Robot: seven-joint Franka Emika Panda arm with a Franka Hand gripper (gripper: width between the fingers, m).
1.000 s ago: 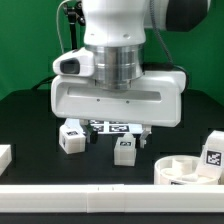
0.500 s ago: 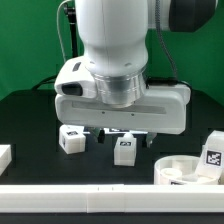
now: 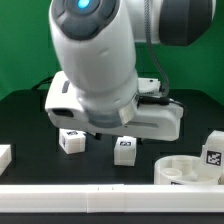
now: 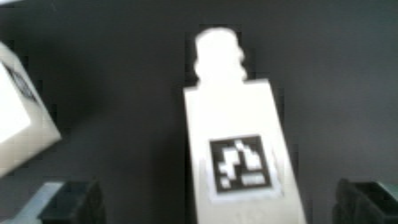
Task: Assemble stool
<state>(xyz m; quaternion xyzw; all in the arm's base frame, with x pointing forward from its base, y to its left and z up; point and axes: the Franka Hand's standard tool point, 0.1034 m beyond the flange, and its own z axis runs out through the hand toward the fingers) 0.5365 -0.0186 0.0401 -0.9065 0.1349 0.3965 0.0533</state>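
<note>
Stool leg (image 4: 228,130) lies on the black table (image 4: 338,90) straight beneath the gripper (image 4: 217,203), centred in the gap between its two wide-spread fingers (image 4: 63,202), which touch nothing; its long axis runs across the line joining them, pegged end pointing away, so closing would likely pinch its long sides. A second leg (image 4: 15,105) sits just beside it, apart, and the seat disc (image 3: 180,172) waits at the exterior view's right. Against the frame a second earlier, the arm (image 3: 95,60) has rolled and leaned toward the exterior view's left, while both legs lie where they were.
</note>
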